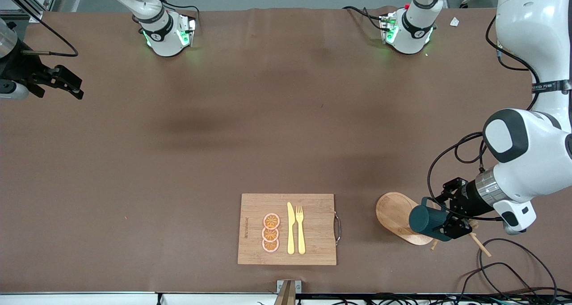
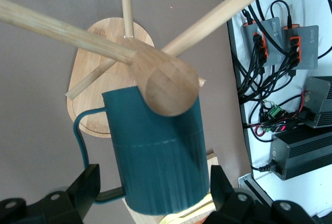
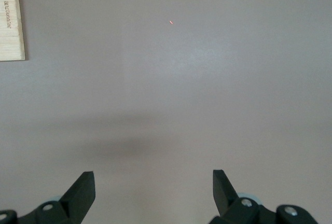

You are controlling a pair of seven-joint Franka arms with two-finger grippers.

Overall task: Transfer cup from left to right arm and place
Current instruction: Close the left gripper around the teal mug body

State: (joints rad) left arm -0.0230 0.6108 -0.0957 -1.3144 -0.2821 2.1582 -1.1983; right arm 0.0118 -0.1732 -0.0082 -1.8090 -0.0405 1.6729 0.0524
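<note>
The dark teal ribbed cup (image 1: 424, 219) hangs sideways on a wooden mug stand (image 1: 393, 213) with an oval base and thin pegs, toward the left arm's end of the table. My left gripper (image 1: 440, 219) is open, with one finger on each side of the cup. In the left wrist view the cup (image 2: 155, 151) fills the gap between the black fingers (image 2: 85, 185), its loop handle (image 2: 80, 141) is to one side, and the stand's knob (image 2: 168, 86) and pegs are above it. My right gripper (image 1: 75, 88) waits open and empty over the right arm's end of the table, and it also shows in the right wrist view (image 3: 153, 187).
A bamboo cutting board (image 1: 317, 206) with a metal handle lies near the front camera and carries a yellow knife (image 1: 290, 229), a yellow fork (image 1: 300, 229) and three orange slices (image 1: 271, 232). Its corner shows in the right wrist view (image 3: 10, 22). Cables (image 1: 505, 260) trail beside the stand.
</note>
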